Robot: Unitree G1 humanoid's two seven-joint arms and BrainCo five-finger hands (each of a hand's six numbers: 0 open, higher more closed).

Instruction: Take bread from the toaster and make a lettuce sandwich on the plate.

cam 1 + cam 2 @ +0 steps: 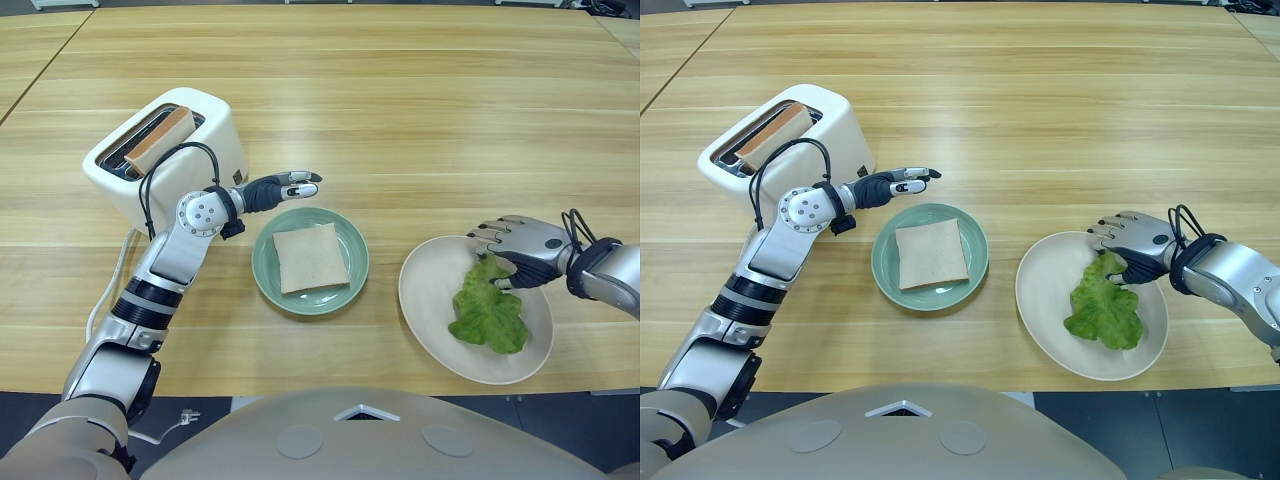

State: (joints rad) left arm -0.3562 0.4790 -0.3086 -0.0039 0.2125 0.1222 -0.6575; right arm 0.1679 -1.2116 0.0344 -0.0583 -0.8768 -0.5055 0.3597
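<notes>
A white toaster [205, 135] stands at the left with one slice of bread [160, 139] sticking up from a slot. A second bread slice [311, 258] lies flat on the green plate [345, 295] in the middle. My left hand [285, 187] hovers open just above the far rim of that plate, beside the toaster, holding nothing. A lettuce leaf [488, 310] lies on the beige plate [425, 300] at the right. My right hand [523, 248] sits over the leaf's far end, fingers spread almost fully open; the leaf still rests on the plate.
A white cable [108, 295] runs from the toaster down toward the table's near edge. The wooden table [420, 110] stretches bare behind both plates.
</notes>
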